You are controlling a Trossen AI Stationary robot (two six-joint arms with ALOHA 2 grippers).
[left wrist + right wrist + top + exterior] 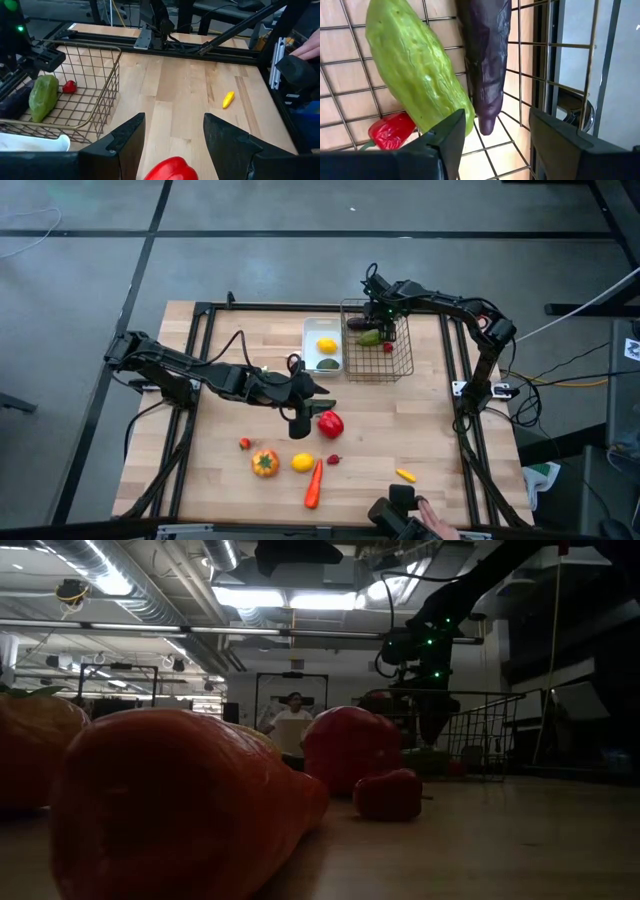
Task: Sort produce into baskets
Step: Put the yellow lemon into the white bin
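Observation:
My left gripper (174,137) is open, well above the height of a red pepper (172,169) that rests on the table (400,420). My right gripper (495,135) is open, pointing down into the wire basket (377,340). A green cucumber (415,65), a purple eggplant (487,55) and a small red chilli (390,130) lie on the basket's mesh floor. The eggplant's tip is between the right fingers, untouched. The white tray (309,345) holds a lemon (327,346) and a green piece (327,364).
Loose on the near half of the table: a small red piece (244,443), an orange tomato (265,463), a lemon (302,462), a carrot (314,483), a red chilli (333,459) and a yellow chilli (405,475). A person's hand (430,515) is at the near edge.

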